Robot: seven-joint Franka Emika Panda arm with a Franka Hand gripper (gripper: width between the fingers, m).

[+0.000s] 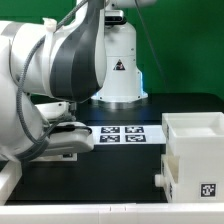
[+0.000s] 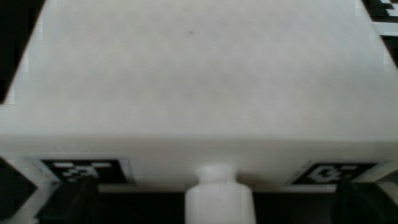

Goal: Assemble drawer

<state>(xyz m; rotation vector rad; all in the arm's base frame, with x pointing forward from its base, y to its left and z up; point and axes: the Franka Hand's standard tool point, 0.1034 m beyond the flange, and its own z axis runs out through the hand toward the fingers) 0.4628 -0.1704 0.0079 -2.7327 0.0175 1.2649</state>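
On the black table (image 1: 120,170), toward the exterior view's right: white drawer casing (image 1: 195,155) sitting upright, open top showing, small tag (image 1: 207,188) facing front. Beside it, lying flat near the middle: the marker board (image 1: 120,133). Filling the wrist view: a white drawer part (image 2: 196,80), tags at its lower edge, small knob (image 2: 214,180) protruding. Gripper (image 2: 199,205) barely showing; jaws open.

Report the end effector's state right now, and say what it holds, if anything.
End effector: open, holding nothing. The wrist view shows only dark finger edges low in the frame beside a white drawer part with a knob; the exterior view hides it behind the arm.
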